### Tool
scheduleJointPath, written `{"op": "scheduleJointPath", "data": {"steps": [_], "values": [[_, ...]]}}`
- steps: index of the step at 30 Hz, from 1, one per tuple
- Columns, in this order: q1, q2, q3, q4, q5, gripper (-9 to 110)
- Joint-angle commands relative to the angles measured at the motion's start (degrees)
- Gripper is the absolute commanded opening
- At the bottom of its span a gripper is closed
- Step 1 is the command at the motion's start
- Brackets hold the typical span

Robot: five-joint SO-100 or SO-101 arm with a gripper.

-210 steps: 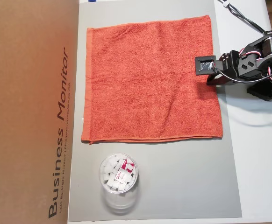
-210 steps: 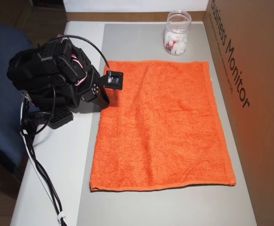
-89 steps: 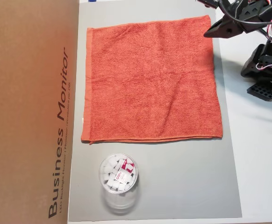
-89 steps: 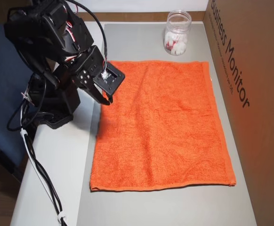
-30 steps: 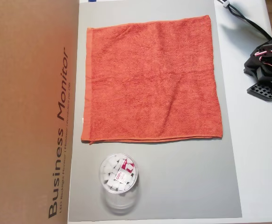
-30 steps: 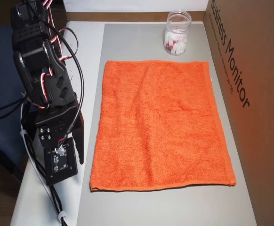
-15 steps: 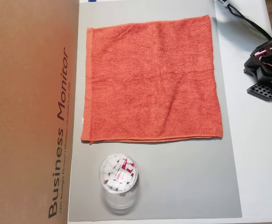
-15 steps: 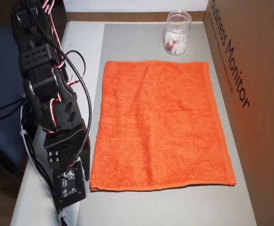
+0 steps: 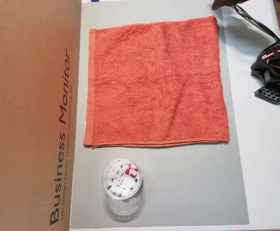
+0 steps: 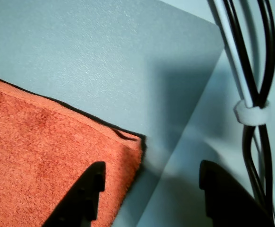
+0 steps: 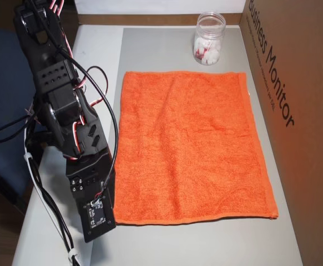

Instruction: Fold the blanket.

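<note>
Blanket is lying flat and unfolded on a grey mat on the desk, orange-red terry, hemmed bands showing along its edges; in the other overhead view the blanket is filling the mat's middle. Arm is stretching down the mat's 9 o'clock side in that view, its camera housing sitting at the blanket's 7 o'clock corner; the fingers themselves are hidden beneath it there. Wrist view: gripper is hovering with its two dark fingers standing apart, one fingertip over the blanket just inside the corner, the other off the cloth over the paler desk surface. The blanket corner is lying between them, nothing clamped. A bundle of cables held by a white tie is running along the 3 o'clock edge of the wrist view. Clear plastic jar with white pieces inside is standing on the mat at 6 o'clock of the blanket in the first overhead view, apart from it. Brown cardboard box printed "Business Monitor" is lying along the mat's 9 o'clock side there. Arm base is sitting at 3 o'clock, well apart from the blanket.
</note>
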Motion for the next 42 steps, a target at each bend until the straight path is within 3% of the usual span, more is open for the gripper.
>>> {"op": "scheduleJointPath", "data": {"steps": [1,12,42], "values": [[-0.62,0.53,1.32,-5.27,-0.70,20],[0.09,-0.09,10.28,-16.70,-4.22,20],[-3.87,-1.32,16.00,-17.14,-4.22,20]]}}
